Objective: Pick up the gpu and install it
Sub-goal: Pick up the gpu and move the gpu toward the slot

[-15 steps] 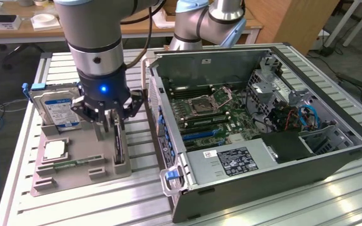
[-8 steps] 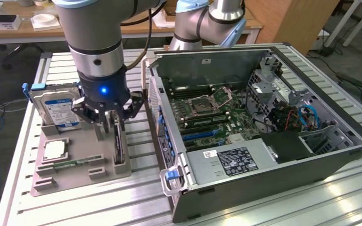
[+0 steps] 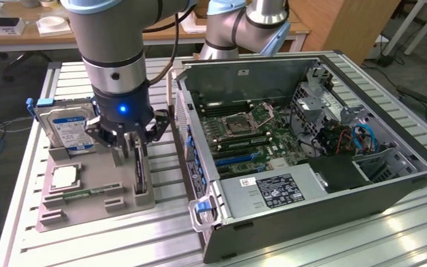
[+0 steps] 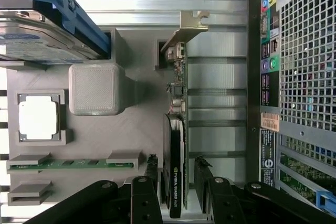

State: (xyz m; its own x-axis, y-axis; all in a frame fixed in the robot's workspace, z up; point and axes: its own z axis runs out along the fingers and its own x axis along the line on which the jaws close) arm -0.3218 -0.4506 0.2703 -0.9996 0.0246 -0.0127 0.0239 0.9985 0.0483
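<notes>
The end effector is partly open and empty, straddling the gpu standing on edge along the side of the grey holder nearest the computer case, best squared and centred on its flat faces, I'd say.

In the exterior view the black gripper hides the upper edge of the thin dark green-black gpu card from us. In the wrist view the frame's edge cuts off the boxy silver hard drive, the grey perforated computer case and one end of the gpu card. We cannot read the dark power-supply label.
</notes>
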